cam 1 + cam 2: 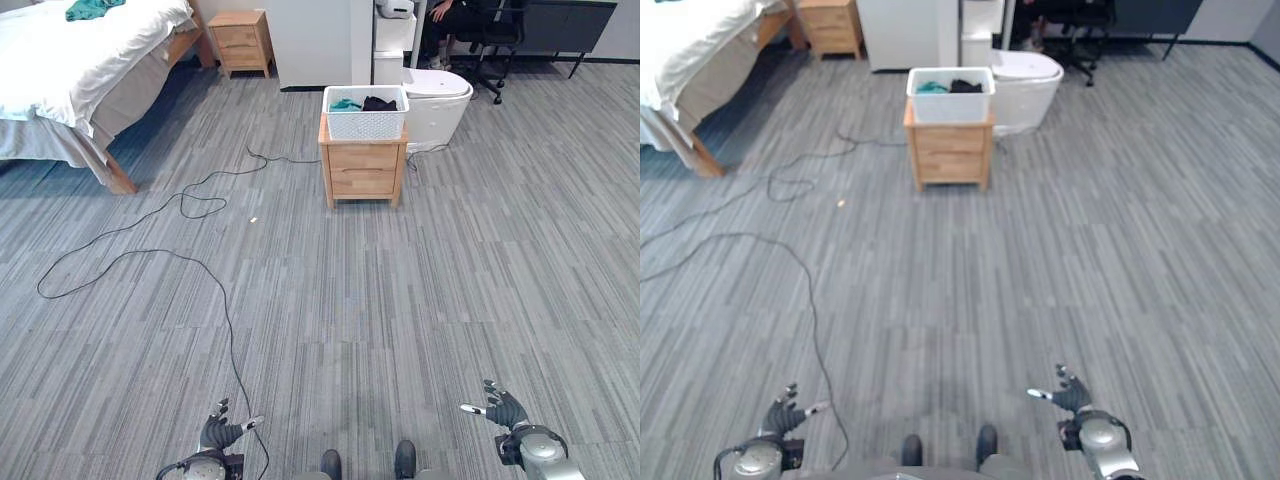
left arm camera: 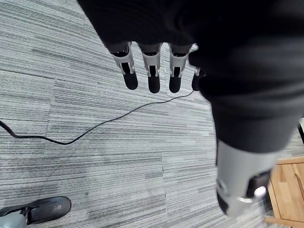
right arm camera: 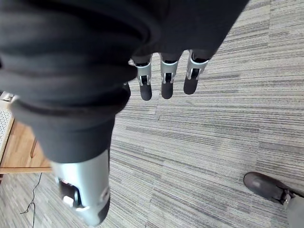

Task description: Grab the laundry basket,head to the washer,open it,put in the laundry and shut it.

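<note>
Two hands hung low in front of the robot, and both were empty. The left hand (image 1: 218, 432) had its fingers straight and loose over the grey striped floor (image 1: 400, 300). The right hand (image 1: 503, 408) was spread out the same way, holding nothing.

Far ahead of both hands stood the white plastic laundry basket with small holes in its sides (image 1: 365, 112). It sat on top of a small light wooden cabinet with drawers (image 1: 363, 168), which served as its worktop. Blue-green and dark clothes lay inside the basket. Just behind the cabinet, a bit to the right, was a round white toilet with its lid down (image 1: 437, 98).

I think the robot was at the very first step, getting the basket, and nothing was grabbed yet. The basket was well apart from the hands, far too far to reach. So the next move called for walking straight up to the cabinet, then lifting both hands to the two sides of the basket.
</note>
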Controlling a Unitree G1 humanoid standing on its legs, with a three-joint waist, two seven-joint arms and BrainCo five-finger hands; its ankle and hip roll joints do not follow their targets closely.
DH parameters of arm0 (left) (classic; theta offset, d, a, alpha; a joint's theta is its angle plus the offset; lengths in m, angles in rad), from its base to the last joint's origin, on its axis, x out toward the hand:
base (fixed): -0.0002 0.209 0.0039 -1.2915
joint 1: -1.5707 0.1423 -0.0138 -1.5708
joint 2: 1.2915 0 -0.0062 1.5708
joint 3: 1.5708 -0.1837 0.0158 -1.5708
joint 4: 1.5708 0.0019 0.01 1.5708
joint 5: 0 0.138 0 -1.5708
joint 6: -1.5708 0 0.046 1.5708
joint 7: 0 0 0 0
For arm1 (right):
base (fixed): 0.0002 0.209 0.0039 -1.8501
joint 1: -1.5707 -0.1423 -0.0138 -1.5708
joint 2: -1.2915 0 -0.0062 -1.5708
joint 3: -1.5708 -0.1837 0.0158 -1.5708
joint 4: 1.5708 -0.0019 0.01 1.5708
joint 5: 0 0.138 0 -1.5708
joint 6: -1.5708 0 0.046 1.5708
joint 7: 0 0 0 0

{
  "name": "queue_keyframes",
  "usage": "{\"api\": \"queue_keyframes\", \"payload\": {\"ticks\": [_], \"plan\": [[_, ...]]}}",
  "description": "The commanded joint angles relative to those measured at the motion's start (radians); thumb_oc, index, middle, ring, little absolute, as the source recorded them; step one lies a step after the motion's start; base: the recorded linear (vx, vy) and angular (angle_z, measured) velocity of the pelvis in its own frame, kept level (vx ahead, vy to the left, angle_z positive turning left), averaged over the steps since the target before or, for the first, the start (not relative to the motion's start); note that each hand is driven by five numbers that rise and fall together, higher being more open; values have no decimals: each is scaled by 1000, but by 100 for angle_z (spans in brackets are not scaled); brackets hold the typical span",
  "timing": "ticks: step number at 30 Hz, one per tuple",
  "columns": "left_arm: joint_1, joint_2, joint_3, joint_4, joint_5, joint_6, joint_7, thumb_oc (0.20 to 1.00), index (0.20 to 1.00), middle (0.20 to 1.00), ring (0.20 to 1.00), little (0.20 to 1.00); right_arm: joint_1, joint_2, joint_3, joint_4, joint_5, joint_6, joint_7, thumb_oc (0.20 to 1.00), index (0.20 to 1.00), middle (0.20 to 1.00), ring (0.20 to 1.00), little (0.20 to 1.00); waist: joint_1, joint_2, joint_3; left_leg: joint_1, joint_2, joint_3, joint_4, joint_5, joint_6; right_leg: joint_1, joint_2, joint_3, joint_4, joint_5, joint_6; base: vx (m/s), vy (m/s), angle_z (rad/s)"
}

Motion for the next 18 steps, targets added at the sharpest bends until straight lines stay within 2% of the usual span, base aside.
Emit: {"api": "queue_keyframes", "payload": {"ticks": [1,7,11,18], "plan": [[-14,52,16,-4,-55,-35,13,1000,1000,1000,1000,1000,-27,0,-16,3,16,-14,-9,1000,1000,1000,1000,1000,24,-46,-12,15,-24,17,1,-31,-8,47,-47,0,1,-46,66,44,26,0],[-20,46,26,-19,-91,-32,19,1000,1000,1000,1000,1000,-37,15,-20,9,28,-8,-14,1000,1000,1000,1000,1000,33,-55,-1,12,-35,12,8,-37,6,48,-55,3,5,-47,70,54,62,-1],[-40,58,32,-33,-101,-35,38,1000,1000,1000,1000,1000,-56,23,-25,11,40,-5,-24,1000,1000,1000,1000,1000,42,-70,20,-60,-53,2,98,-68,25,10,-75,11,46,-47,76,7,91,-2],[-37,69,50,-64,-125,-37,43,1000,1000,1000,1000,1000,-68,25,-34,4,42,4,-28,1000,1000,1000,1000,1000,54,-81,35,-106,-76,-11,147,-97,49,-33,-103,23,101,-44,94,34,129,-1]]}}
